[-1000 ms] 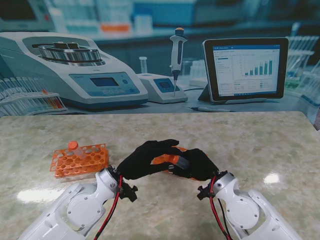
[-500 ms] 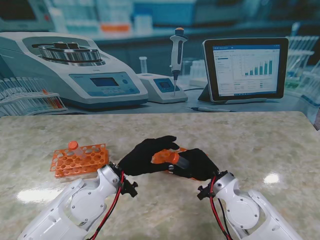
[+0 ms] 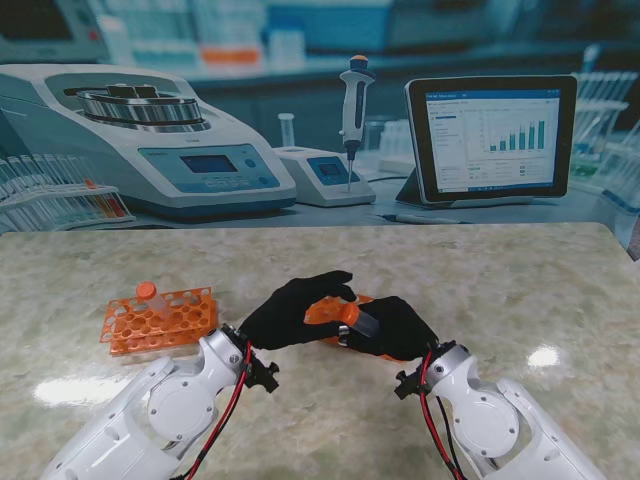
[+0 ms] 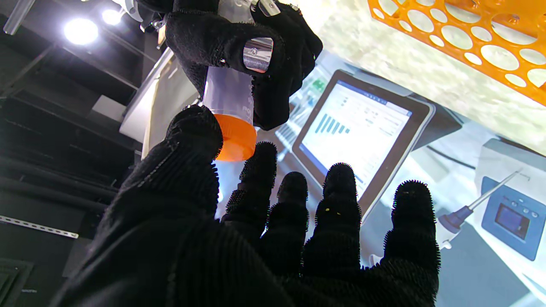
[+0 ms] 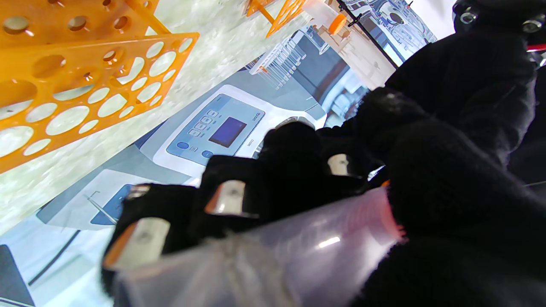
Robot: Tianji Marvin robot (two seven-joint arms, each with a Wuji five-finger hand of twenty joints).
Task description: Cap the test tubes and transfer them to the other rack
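My right hand [image 3: 392,328] is shut on a clear test tube [image 4: 228,91], held above the table near me at mid-table. The tube's orange cap [image 3: 350,314] points towards my left hand [image 3: 295,310]. That hand's thumb [image 4: 192,132] is close to the cap [image 4: 235,138]; its other fingers are spread. In the right wrist view the tube [image 5: 277,251] lies across the palm under the curled fingers. An orange rack [image 3: 322,310] lies behind both hands, mostly hidden. A second orange rack [image 3: 160,322] at the left holds one capped tube [image 3: 150,294].
Along the far edge of the table is a lab backdrop with a centrifuge [image 3: 150,140], a pipette on a stand [image 3: 352,110] and a tablet [image 3: 490,135]. The marble table top [image 3: 520,290] stretches to the right of my hands.
My left hand has turned a little near the cap and its forearm has shifted right, so the orange cap shows more. The right hand and the tube have hardly moved.
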